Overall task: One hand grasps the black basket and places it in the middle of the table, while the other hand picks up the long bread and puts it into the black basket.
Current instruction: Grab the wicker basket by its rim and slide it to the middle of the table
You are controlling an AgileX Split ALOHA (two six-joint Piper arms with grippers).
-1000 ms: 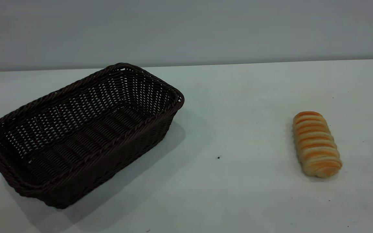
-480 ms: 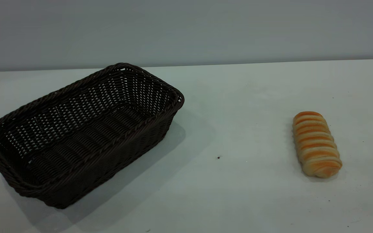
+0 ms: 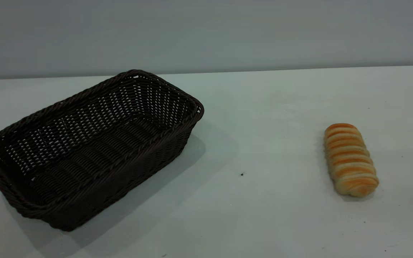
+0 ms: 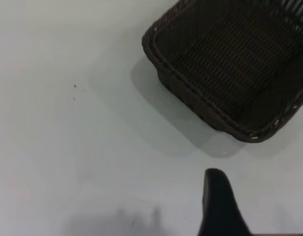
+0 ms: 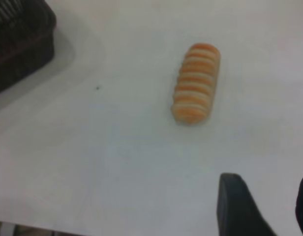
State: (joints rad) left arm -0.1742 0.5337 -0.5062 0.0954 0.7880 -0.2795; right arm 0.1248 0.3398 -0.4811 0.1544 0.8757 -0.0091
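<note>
The black basket stands empty on the left of the white table, set at an angle. The long bread lies on the table at the right, well apart from the basket. Neither gripper shows in the exterior view. In the left wrist view my left gripper hovers open and empty above bare table, short of the basket's near corner. In the right wrist view my right gripper is open and empty above the table, short of the bread; a basket corner shows there too.
A small dark speck lies on the table between basket and bread. A grey wall runs behind the table's far edge. In the right wrist view the table's edge is close by.
</note>
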